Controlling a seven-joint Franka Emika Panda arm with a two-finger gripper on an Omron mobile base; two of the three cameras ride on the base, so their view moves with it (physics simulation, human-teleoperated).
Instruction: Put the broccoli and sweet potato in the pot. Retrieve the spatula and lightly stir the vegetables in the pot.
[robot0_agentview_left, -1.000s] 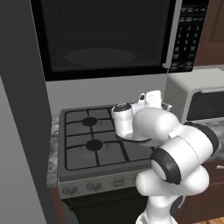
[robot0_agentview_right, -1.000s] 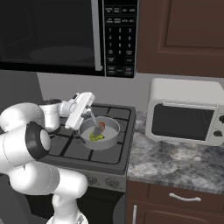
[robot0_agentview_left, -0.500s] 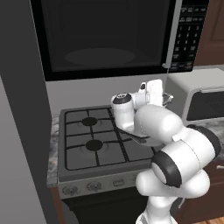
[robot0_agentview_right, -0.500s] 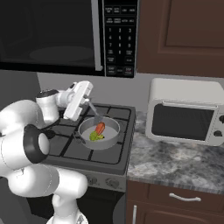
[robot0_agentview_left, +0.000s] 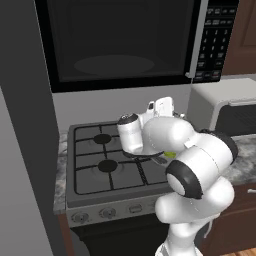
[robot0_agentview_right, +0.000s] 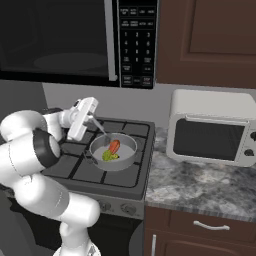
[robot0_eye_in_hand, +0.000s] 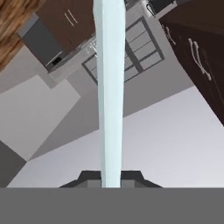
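Reaching up from the lower left of the right base view, the white arm bends at a dark elbow joint and turns its hand toward the stove (robot0_agentview_right: 75, 165), so that the claw (robot0_agentview_right: 93, 120) sits above the back-left burners, tilted down and to the right. Its jaws are clenched on the spatula (robot0_agentview_right: 99, 128), a thin pale strip that slants from the claw down toward the back left rim of the pot (robot0_agentview_right: 131, 156). In the hand view the spatula (robot0_eye_in_hand: 109, 87) runs straight away from between the two dark fingertips (robot0_eye_in_hand: 89, 178) as a long pale blue blade.

Just right of the claw, the pot stands on the front right burner, round, shallow and grey. Inside it lie the vegetables: the broccoli (robot0_agentview_right: 108, 156), yellow-green, toward the near left, and the sweet potato (robot0_agentview_right: 114, 146), orange-red, just behind it and touching it.

Right of the stove, a speckled grey countertop (robot0_agentview_right: 200, 185) carries a white toaster oven (robot0_agentview_right: 212, 127). A black microwave (robot0_agentview_right: 75, 40) hangs above the stove.

In the left base view the arm's big white links cover most of the pot (robot0_agentview_left: 152, 155), with a sliver of green at its right edge.
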